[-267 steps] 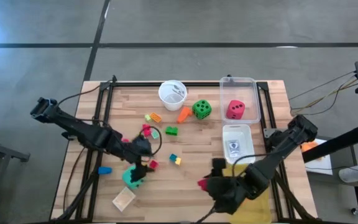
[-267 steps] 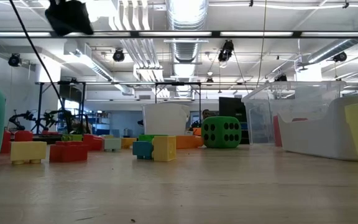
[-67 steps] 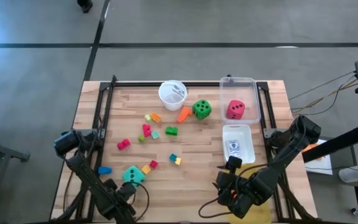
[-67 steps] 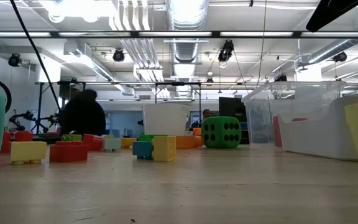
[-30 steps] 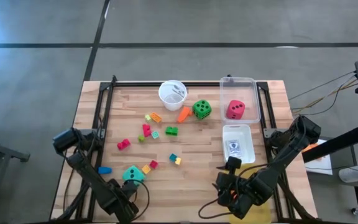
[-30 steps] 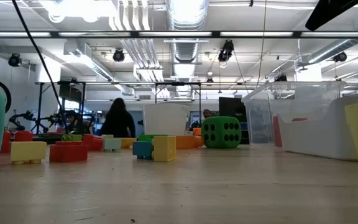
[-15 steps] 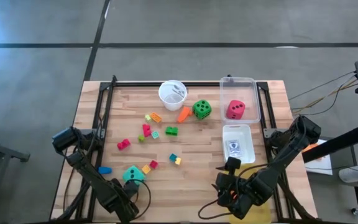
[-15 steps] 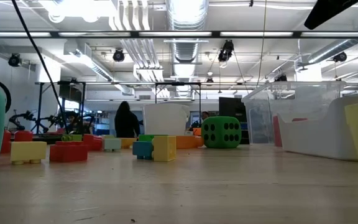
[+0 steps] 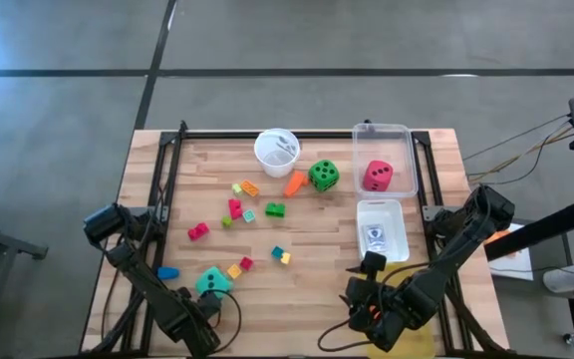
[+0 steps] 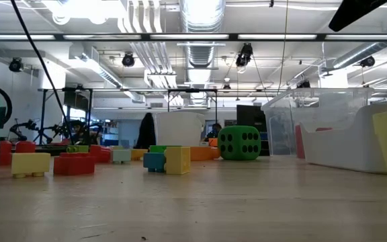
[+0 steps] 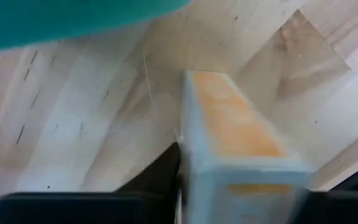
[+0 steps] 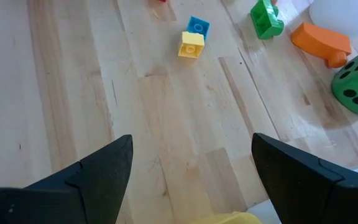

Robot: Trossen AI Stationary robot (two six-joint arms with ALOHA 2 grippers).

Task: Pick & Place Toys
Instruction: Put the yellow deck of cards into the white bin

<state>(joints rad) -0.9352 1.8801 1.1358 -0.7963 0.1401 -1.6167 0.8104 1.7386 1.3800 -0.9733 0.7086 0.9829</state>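
My left gripper (image 9: 199, 321) at table's near edge, jaws pinched on tan tile (image 11: 235, 134), beside teal die (image 9: 213, 281). My right gripper (image 12: 191, 180) spread wide, empty, over bare wood.

Pale matt wood-plank table (image 9: 317, 239); glossy plastic blocks (image 10: 74, 163); clear plastic bin (image 9: 407, 160).

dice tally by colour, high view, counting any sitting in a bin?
green die: 1
teal die: 1
red-pink die, inside the clear bin: 1
Total: 3
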